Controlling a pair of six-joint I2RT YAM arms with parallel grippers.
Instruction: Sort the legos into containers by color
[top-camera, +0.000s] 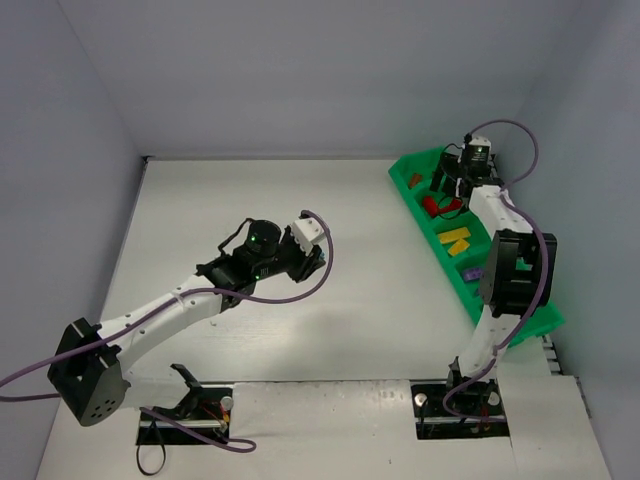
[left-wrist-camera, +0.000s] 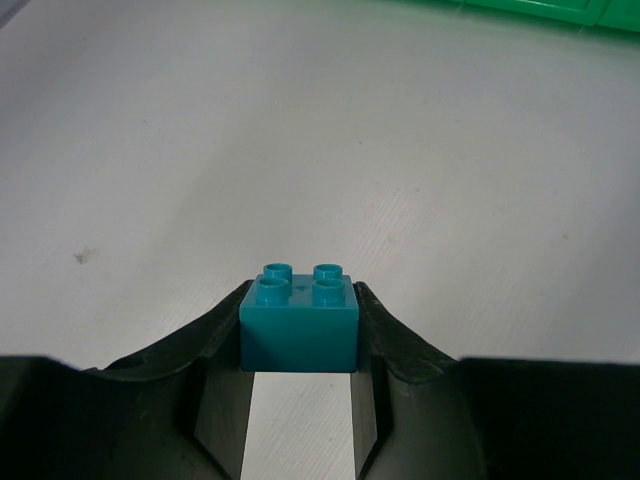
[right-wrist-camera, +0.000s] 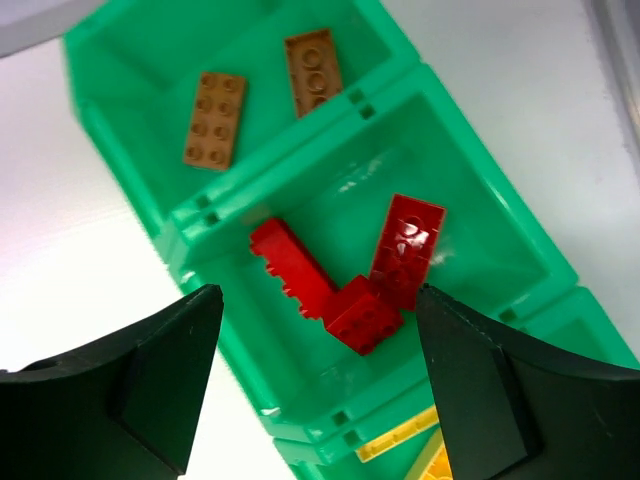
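Observation:
My left gripper (left-wrist-camera: 303, 296) is shut on a teal brick (left-wrist-camera: 298, 325) with four studs and holds it above the white table, left of centre in the top view (top-camera: 303, 258). The green tray (top-camera: 440, 262) lies along the right side. My right gripper (top-camera: 449, 186) is open and empty and hovers over the tray's red compartment. In the right wrist view (right-wrist-camera: 318, 298) three red bricks (right-wrist-camera: 365, 315) lie below its jaws. Two brown bricks (right-wrist-camera: 214, 118) lie in the compartment beyond. Yellow bricks (top-camera: 455, 240) and a purple brick (top-camera: 470, 272) lie in nearer compartments.
The tray's left side (left-wrist-camera: 520, 6) shows as a green strip at the top of the left wrist view. Grey walls close in the table on the left, back and right. The right arm's elbow (top-camera: 515, 270) hangs over the near part of the tray.

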